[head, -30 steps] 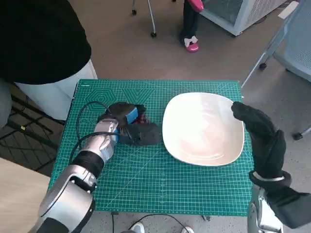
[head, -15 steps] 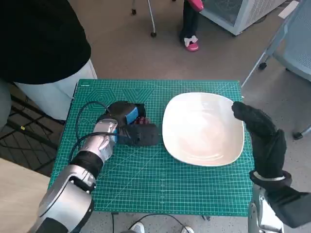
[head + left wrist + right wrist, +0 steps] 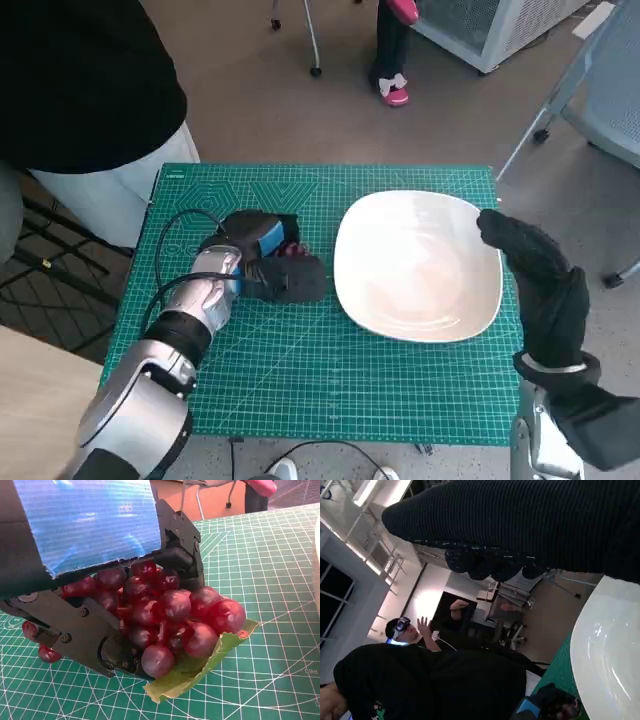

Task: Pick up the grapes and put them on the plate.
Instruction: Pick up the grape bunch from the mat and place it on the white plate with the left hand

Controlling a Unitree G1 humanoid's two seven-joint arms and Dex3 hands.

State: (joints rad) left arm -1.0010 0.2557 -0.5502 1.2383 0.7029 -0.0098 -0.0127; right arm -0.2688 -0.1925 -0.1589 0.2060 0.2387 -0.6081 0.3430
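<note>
With the left robot hand (image 3: pixel 262 256) clasping the red grape bunch (image 3: pixel 167 615), the plate lies rightward.
Round white plate (image 3: pixel 418 265) sits beside the grapes toward the table's right edge; right robot hand (image 3: pixel 535 280) is raised beside its rim.

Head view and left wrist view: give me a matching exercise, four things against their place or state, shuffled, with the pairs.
Things:
1. grapes
2. plate
3. left hand
4. right hand

Places or states:
A. white, nothing on it
B. beside the plate's right rim, holding nothing
C. red, over a green leaf, between black fingers
D. closed around the grapes on the mat

Pairs: 1-C, 2-A, 3-D, 4-B
</note>
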